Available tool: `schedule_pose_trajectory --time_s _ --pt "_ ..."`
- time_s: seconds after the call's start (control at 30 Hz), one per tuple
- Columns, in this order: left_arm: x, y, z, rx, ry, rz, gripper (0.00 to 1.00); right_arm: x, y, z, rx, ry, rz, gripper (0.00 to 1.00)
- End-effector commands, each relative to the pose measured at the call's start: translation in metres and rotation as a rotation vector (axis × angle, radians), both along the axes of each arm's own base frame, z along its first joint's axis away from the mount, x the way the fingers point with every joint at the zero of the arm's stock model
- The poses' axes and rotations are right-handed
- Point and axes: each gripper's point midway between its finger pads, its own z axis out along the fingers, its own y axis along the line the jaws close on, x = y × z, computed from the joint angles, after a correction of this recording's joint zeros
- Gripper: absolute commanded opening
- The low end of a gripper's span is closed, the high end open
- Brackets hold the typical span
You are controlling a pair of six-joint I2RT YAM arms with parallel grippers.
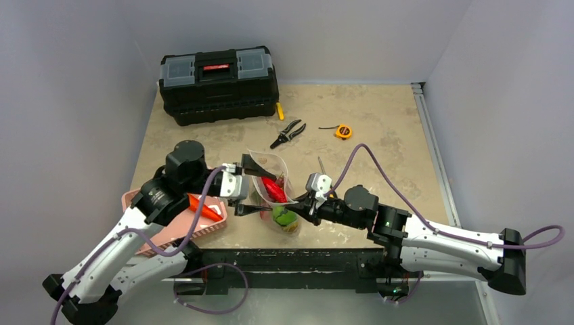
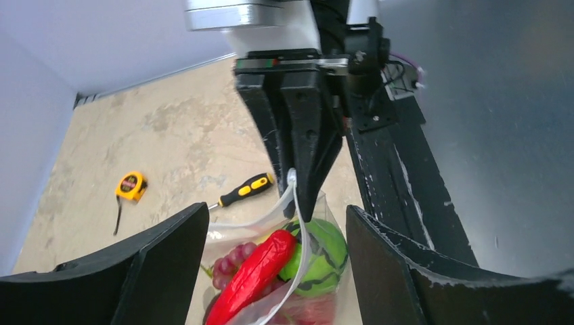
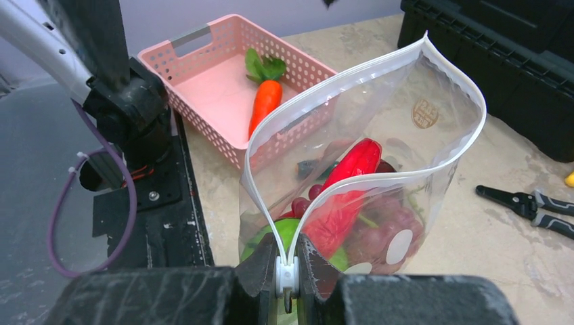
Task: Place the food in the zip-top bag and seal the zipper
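Note:
The zip-top bag [image 1: 276, 193] stands upright at the table's near middle with its mouth open. Inside it are a red chili [image 3: 352, 169], purple grapes [image 3: 379, 223] and a green striped round fruit [image 2: 325, 254]. My right gripper [image 3: 288, 274] is shut on the white end of the zipper [image 3: 359, 71], and it also shows in the top view [image 1: 306, 201]. My left gripper [image 2: 274, 254] is open wide, with the bag between its fingers [image 2: 169, 264] and not touching them. An orange carrot [image 3: 265, 103] lies in the pink basket [image 3: 203, 95].
A black toolbox [image 1: 218, 82] stands at the back left. Pliers [image 1: 288, 133], a yellow tape measure [image 1: 343, 131] and a yellow-and-black screwdriver [image 2: 247, 189] lie behind the bag. The pink basket [image 1: 159, 233] sits at the near left under my left arm.

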Motion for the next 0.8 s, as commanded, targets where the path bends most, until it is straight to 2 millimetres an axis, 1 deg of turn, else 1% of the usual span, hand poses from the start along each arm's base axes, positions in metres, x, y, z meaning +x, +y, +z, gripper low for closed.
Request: schedule_pose_trajectory --time_s 0.0,0.13,0.23,0.3,0.43,0.5,0.53,0.57,0.6,0.63,0.67,0.7,0.77 --pt "-0.023 -0.012 0.005 0.011 -0.195 -0.234 0.74 -0.003 0.005 0.013 0.051 0.021 0.018 0.0" --pt "-0.029 -0.027 -0.02 0.146 -0.161 -0.323 0.72 -0.004 0.007 0.013 0.051 0.028 0.024 0.0" --pt "-0.029 -0.036 -0.038 0.239 -0.156 -0.359 0.7 -0.005 0.008 0.014 0.048 0.03 0.028 0.0" --pt "-0.021 -0.041 -0.052 0.294 -0.147 -0.348 0.69 -0.005 0.007 0.013 0.045 0.029 0.028 0.0" --pt "-0.011 -0.043 -0.069 0.346 -0.143 -0.335 0.68 -0.005 0.006 0.013 0.045 0.029 0.029 0.0" --pt "-0.005 -0.045 -0.077 0.358 -0.144 -0.309 0.65 -0.007 0.006 0.013 0.047 0.031 0.034 0.0" --pt "-0.002 -0.046 -0.079 0.362 -0.15 -0.295 0.61 -0.007 0.006 0.014 0.05 0.031 0.034 0.0" --pt "0.003 -0.046 -0.083 0.375 -0.157 -0.271 0.56 -0.007 0.006 0.014 0.05 0.031 0.036 0.0" --pt "0.009 -0.046 -0.086 0.387 -0.159 -0.244 0.49 -0.007 0.006 0.014 0.05 0.031 0.034 0.0" --pt "0.015 -0.045 -0.089 0.401 -0.165 -0.214 0.4 -0.007 0.005 0.014 0.05 0.031 0.032 0.0" --pt "0.019 -0.044 -0.092 0.414 -0.169 -0.19 0.36 -0.007 0.006 0.015 0.051 0.03 0.032 0.0" --pt "0.023 -0.043 -0.094 0.425 -0.167 -0.165 0.34 -0.006 0.005 0.015 0.053 0.029 0.029 0.0" --pt "0.024 -0.04 -0.099 0.438 -0.159 -0.145 0.33 -0.007 0.004 0.016 0.055 0.03 0.03 0.0"
